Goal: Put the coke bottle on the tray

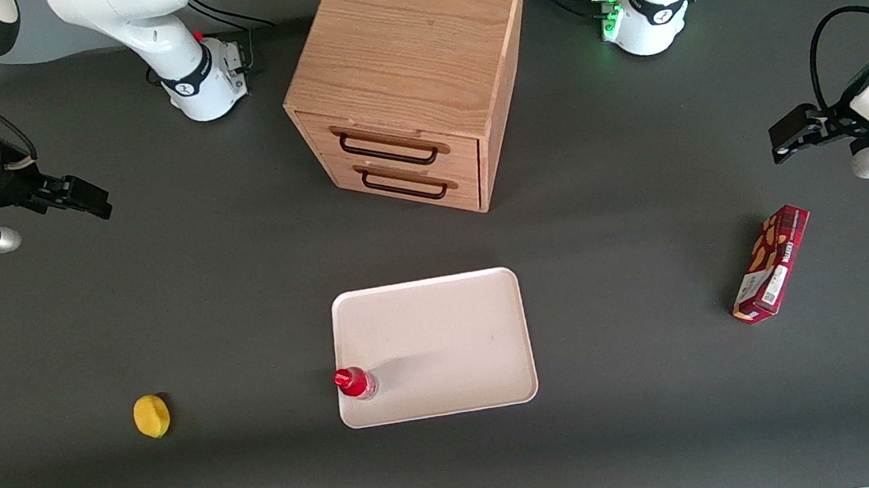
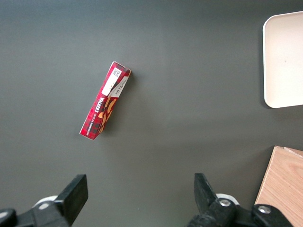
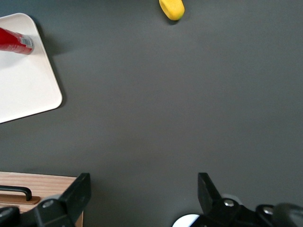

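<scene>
The coke bottle (image 1: pixel 355 383), small and red with a red cap, stands upright on the cream-white tray (image 1: pixel 445 334), at the tray's near corner toward the working arm's end. It also shows in the right wrist view (image 3: pixel 16 41) on the tray (image 3: pixel 23 90). My right gripper (image 1: pixel 76 197) is open and empty, raised high over the table at the working arm's end, well away from the bottle and the tray. In the right wrist view its two black fingers (image 3: pixel 78 194) stand wide apart over bare table.
A wooden two-drawer cabinet (image 1: pixel 413 72) stands farther from the camera than the tray. A yellow lemon (image 1: pixel 151 415) lies toward the working arm's end. A dark red snack box (image 1: pixel 771 262) lies toward the parked arm's end.
</scene>
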